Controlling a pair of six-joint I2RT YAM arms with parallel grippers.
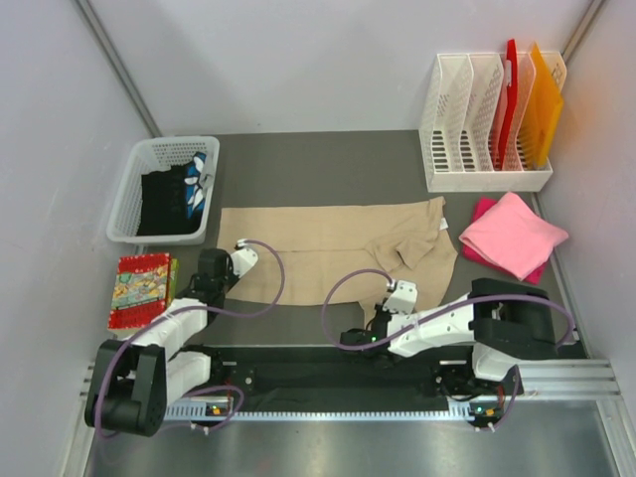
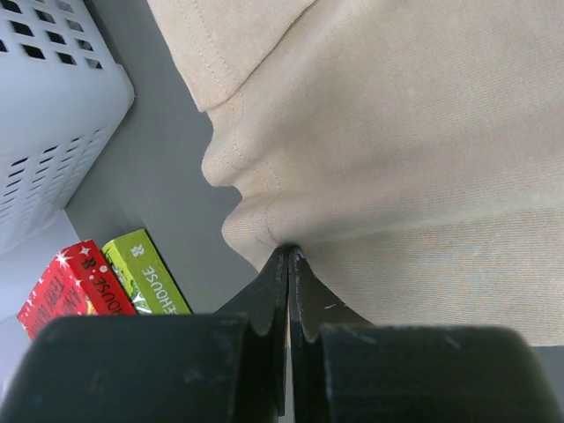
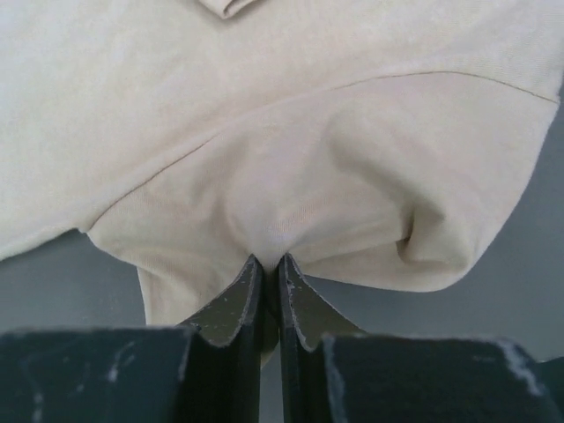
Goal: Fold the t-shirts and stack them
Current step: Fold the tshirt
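- The tan shirt (image 1: 338, 248) lies spread across the middle of the grey surface (image 1: 328, 164), between the white basket (image 1: 127, 199) and the pink shirt (image 1: 514, 236). Its right end is bunched and wrinkled.
- The left jaws are closed on the shirt's near left edge, and the cloth puckers at their tips.
- The right jaws are pinched on a raised fold at the shirt's near right edge.
- The pink shirt lies folded at the right, apart from the tan one and just in front of the white rack (image 1: 467, 129).
- The rack holds a red sheet (image 1: 509, 94) and an orange sheet (image 1: 544, 104), both upright.
- The basket holds dark cloth.
- A red box (image 1: 142, 290) lies near the left arm (image 1: 169, 328), in front of the basket.
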